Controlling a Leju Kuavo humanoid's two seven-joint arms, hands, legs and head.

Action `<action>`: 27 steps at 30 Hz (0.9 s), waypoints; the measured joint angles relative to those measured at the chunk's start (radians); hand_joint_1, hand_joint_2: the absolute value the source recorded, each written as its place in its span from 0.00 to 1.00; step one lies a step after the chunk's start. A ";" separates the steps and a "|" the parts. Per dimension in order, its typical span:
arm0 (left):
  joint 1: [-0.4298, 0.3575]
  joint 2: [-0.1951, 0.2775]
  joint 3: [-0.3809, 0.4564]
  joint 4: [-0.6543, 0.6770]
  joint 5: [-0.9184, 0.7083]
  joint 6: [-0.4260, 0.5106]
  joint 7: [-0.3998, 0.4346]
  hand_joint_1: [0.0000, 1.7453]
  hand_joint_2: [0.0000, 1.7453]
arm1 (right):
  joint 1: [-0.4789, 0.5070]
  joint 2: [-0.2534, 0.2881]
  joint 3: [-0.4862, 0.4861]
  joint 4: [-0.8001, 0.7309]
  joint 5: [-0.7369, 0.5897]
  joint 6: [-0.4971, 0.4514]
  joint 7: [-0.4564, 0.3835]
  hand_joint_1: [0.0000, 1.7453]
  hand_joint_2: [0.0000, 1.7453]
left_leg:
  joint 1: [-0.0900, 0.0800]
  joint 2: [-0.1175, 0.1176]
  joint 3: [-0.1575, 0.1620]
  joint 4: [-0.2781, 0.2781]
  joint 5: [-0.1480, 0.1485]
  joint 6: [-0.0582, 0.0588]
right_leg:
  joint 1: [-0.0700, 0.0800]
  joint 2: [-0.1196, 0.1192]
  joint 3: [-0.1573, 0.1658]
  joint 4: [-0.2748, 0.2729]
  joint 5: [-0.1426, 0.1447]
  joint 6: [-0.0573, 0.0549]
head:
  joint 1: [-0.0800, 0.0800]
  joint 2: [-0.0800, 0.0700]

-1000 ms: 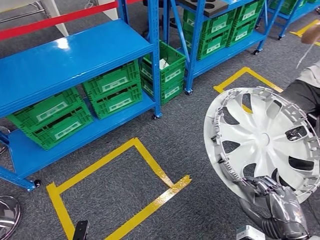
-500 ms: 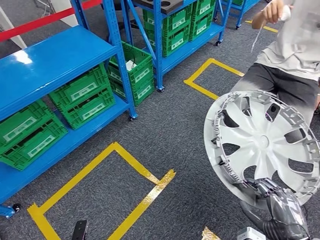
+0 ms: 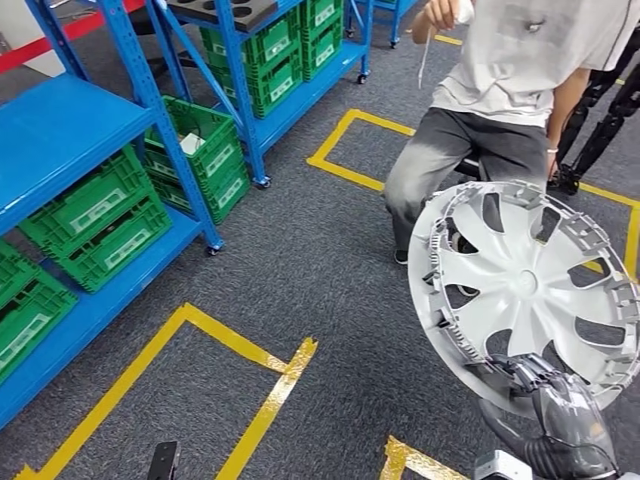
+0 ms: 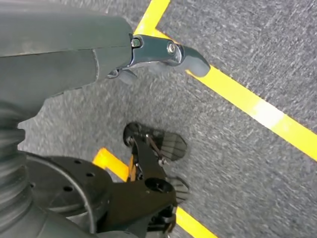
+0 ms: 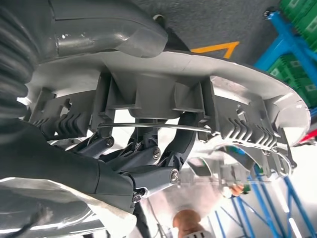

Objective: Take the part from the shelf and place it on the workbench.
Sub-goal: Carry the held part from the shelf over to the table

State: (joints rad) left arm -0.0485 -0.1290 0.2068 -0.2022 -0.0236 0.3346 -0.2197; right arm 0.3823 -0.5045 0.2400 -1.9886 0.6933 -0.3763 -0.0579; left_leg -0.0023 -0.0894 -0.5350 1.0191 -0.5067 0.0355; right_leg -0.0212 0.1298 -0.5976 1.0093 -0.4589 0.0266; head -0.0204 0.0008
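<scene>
Gripping the lower rim of a silver wheel cover (image 3: 528, 290), the robot's right hand (image 3: 555, 405) carries the part upright at the near right of the scene, its inner side with clips and ribs turned toward the head camera. From the right wrist, fingers (image 5: 149, 163) are seen hooked inside the rim and the thumb (image 5: 112, 29) pressed on its outer face. At the robot's side hangs the left hand (image 4: 123, 54), holding nothing, its fingers loosely extended above grey carpet and yellow floor tape (image 4: 258, 106). Blue shelving (image 3: 68, 140) stacked with green crates (image 3: 98, 215) stands to the far left, and a seated person (image 3: 498, 100) is just beyond the cover. With the part off the shelf, the job appears to be in its carrying stage; no workbench is in sight, so the next move calls for bringing the cover to it without loosening the hold or brushing the person.
</scene>
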 joint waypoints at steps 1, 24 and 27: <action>-0.001 -0.001 0.000 0.000 0.000 0.000 0.000 0.00 1.00 | 0.001 0.000 0.000 0.000 0.000 0.000 -0.001 1.00 1.00 | 0.001 0.014 0.002 -0.009 0.001 0.000 | -0.003 0.014 -0.007 -0.002 0.004 0.007 | -0.001 0.000; -0.002 -0.003 0.000 0.000 -0.009 -0.010 0.001 0.00 1.00 | -0.005 -0.001 0.003 0.007 -0.015 0.004 -0.009 1.00 1.00 | 0.002 0.098 -0.111 0.278 -0.140 -0.024 | 0.010 -0.085 0.013 -0.003 -0.011 -0.022 | 0.006 0.000; -0.003 -0.002 0.000 0.000 -0.011 -0.010 0.001 0.00 1.00 | -0.006 -0.001 0.003 0.008 -0.020 0.006 -0.011 1.00 1.00 | -0.001 0.048 -0.046 0.112 -0.027 -0.002 | 0.014 -0.042 0.016 -0.002 -0.010 -0.022 | 0.007 0.000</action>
State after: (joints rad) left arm -0.0519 -0.1310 0.2071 -0.2022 -0.0345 0.3243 -0.2186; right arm 0.3767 -0.5057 0.2431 -1.9804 0.6737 -0.3702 -0.0685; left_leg -0.0031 -0.0412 -0.5812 1.1310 -0.5334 0.0333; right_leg -0.0077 0.0880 -0.5820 1.0077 -0.4687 0.0047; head -0.0137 0.0008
